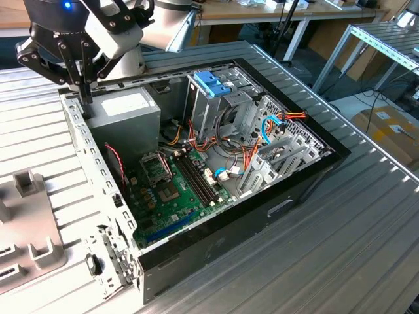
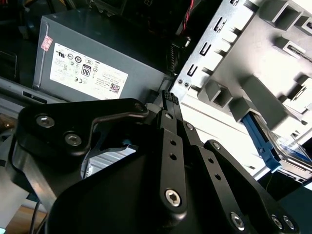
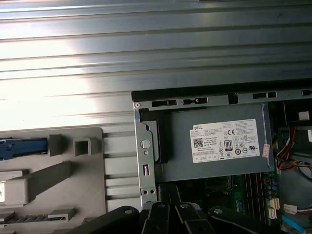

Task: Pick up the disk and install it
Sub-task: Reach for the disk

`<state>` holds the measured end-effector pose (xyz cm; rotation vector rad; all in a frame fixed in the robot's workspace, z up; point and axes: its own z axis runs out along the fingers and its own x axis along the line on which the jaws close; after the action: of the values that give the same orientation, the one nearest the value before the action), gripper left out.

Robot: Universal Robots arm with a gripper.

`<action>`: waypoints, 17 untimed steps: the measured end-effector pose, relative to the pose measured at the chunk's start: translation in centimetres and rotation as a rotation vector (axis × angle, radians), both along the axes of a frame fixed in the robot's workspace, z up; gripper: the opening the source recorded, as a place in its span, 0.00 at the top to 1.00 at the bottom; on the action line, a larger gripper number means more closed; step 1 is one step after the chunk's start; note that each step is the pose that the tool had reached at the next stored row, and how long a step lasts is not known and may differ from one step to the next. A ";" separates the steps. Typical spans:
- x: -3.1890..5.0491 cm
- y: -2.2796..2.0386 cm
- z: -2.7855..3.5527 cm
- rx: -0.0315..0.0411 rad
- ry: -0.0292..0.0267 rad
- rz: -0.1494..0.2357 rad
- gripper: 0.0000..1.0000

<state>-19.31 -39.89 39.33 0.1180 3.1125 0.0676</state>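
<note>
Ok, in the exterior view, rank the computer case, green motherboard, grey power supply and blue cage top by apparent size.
Largest to smallest:
computer case
green motherboard
grey power supply
blue cage top

Ribbed metal table [image 1: 340,248], wooden workbench [image 1: 262,13] behind.

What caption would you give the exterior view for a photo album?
Robot gripper, shut and empty, poised at the corner of an open computer case beside the grey power supply.
</note>
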 end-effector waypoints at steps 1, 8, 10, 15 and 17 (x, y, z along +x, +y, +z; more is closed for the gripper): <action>-0.03 0.00 0.00 0.0000 0.0000 0.000 0.89; -0.17 0.00 0.00 0.0000 0.0000 0.000 0.89; -0.18 0.00 0.00 0.0000 0.0000 0.000 0.89; -0.26 0.00 0.00 0.0000 0.0000 0.000 0.89; -0.51 0.00 0.00 0.0000 0.0000 0.000 0.89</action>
<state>-19.82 -39.90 39.33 0.1180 3.1125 0.0676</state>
